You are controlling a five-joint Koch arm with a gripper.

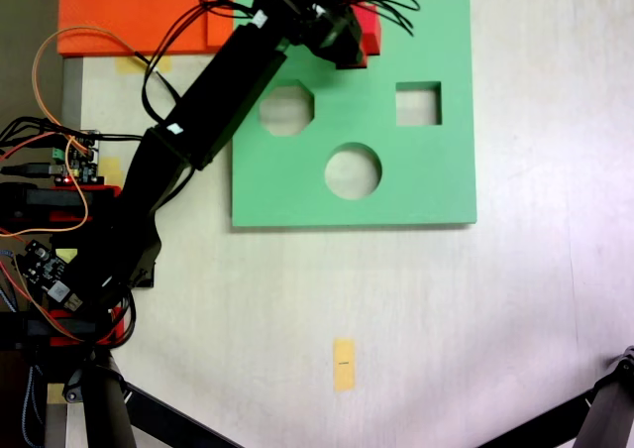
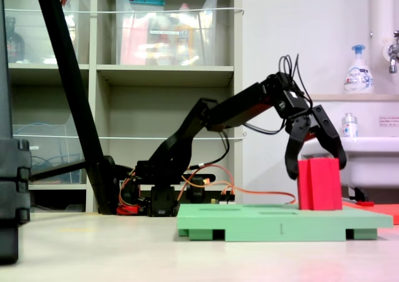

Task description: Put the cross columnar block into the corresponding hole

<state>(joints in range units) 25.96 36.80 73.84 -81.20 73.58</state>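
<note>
The red cross columnar block stands upright on the far part of the green foam board. My gripper comes down over the block's top, one jaw on each side, and is shut on it. From above, the gripper and the block sit over the board's upper middle. The corresponding hole is hidden beneath them.
The board has an octagonal cutout, a square cutout and a round cutout. An orange foam sheet lies at the upper left. Circuit boards and wires crowd the left edge. A yellow tape mark is on the table.
</note>
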